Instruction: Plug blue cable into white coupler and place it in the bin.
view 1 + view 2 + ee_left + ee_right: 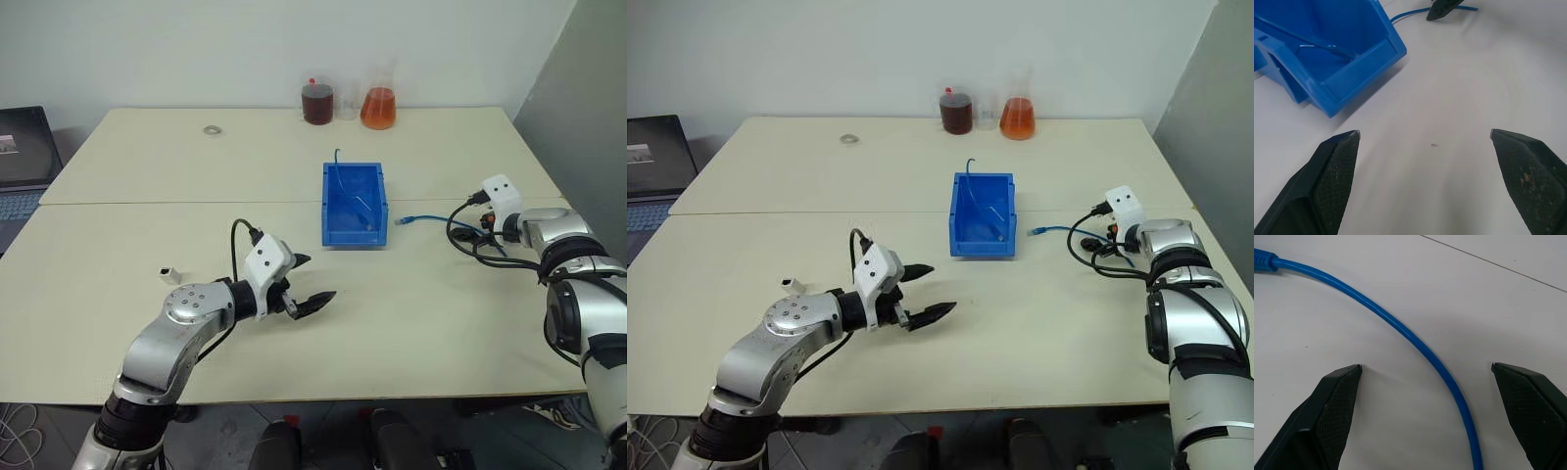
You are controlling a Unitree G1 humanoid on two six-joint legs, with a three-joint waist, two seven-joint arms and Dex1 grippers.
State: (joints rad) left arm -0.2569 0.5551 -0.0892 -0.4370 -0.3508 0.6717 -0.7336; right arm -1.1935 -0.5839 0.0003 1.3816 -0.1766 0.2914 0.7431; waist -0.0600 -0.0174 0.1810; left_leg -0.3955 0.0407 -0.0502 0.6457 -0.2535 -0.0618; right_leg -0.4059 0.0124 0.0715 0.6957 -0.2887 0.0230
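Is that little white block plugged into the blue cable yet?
No. The white coupler sits alone on the table, far from the blue cable.

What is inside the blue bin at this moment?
Inside the bin lies a thin wire-like piece, one end rising past its far rim; what it is cannot be told. The blue cable lies outside on the table, and the white coupler sits far left. The near wall hides part of the floor.

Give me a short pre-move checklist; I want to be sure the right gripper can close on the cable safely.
1. Right gripper open: ok.
2. Thin light-blue network cable running between its fingers: ok.
3. Cable free on the table, unheld: ok.
4. Tiny white plastic coupler upright on the table, beside the left arm: ok.
5. Left gripper open, holding nothing: ok.
6. Bright-blue rectangular plastic bin empty: not ok, a thin cable lies inside.
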